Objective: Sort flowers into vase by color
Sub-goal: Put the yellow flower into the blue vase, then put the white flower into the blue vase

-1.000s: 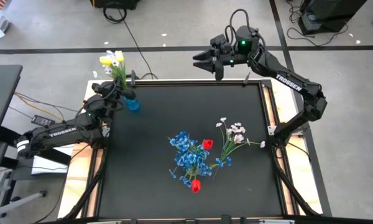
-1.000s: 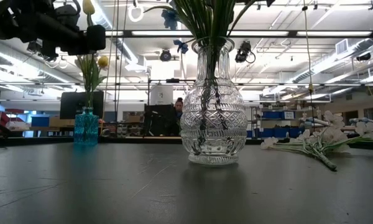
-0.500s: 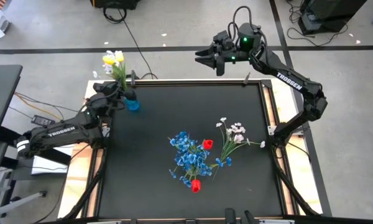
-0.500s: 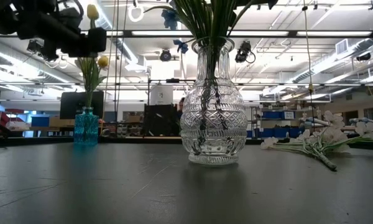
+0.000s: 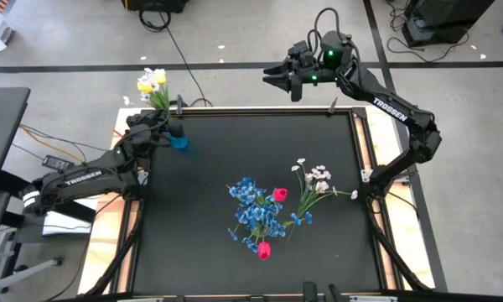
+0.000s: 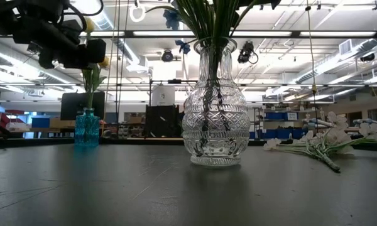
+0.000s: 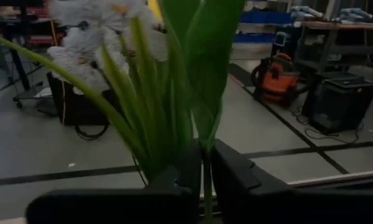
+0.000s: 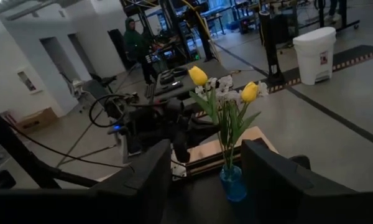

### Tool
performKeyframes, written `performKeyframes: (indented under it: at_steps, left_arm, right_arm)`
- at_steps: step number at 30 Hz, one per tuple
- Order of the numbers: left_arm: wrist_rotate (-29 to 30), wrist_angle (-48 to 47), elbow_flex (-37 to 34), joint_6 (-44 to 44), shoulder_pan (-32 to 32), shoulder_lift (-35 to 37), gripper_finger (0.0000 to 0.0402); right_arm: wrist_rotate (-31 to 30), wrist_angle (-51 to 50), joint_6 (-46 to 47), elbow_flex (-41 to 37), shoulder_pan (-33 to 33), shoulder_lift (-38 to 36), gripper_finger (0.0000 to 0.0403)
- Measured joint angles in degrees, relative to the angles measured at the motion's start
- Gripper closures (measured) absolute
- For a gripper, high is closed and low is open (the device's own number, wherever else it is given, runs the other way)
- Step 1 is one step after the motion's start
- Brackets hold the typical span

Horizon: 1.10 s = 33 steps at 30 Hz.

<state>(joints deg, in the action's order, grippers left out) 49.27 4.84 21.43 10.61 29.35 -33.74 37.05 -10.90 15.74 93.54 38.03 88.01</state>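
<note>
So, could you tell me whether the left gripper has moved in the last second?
Yes. The left gripper has moved slightly down, staying at the blue vase.

Bright ceiling lights point(image 6: 176, 33) shine from above. The glass vase point(image 6: 215, 107) sparkles with glare. Up close, the green stems point(image 7: 168, 93) look blurry, and the table point(image 6: 176, 188) looks dim

place: robotics lab/workshop | evidence: taped concrete floor point(image 5: 235, 59); shop vacuum point(image 7: 278, 68); ceiling strip lights point(image 6: 289, 33)
</note>
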Motion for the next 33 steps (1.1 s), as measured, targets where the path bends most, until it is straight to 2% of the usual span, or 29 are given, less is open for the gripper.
performKeyframes:
  at_steps: [7, 13, 18, 23, 29, 33]
  left_arm:
    - [-0.1, 0.2, 0.0, 3.9, 0.7, 0.0, 0.0288]
    - [-6.8, -0.4, 0.0, 5.3, 0.7, 0.0, 0.0188]
    - [-11.0, -1.8, 0.5, 6.6, 0.7, 0.1, 0.0120]
    - [-15.3, -9.3, 6.0, 5.2, -0.4, 0.0, 0.0105]
    - [-15.8, -23.6, 16.1, 2.0, -3.9, 0.0, 0.0104]
    - [-16.1, -28.6, 20.9, 2.5, -6.9, 0.0, 0.0104]
  right_arm:
    - [0.0, -0.3, 0.8, 0.0, -0.1, 0.0, 0.0199]
    - [-1.5, -1.5, 4.1, 0.0, -0.2, 0.0, 0.0199]
    - [-6.6, -11.2, 7.1, 0.0, -0.1, 0.0, 0.0199]
    - [-10.1, -27.9, 9.1, 0.0, 0.0, 0.0, 0.0199]
    - [-16.0, -49.4, 11.5, 0.0, -0.3, 0.0, 0.0199]
    - [-21.4, -60.8, 12.3, -0.3, -2.2, 0.0, 0.0205]
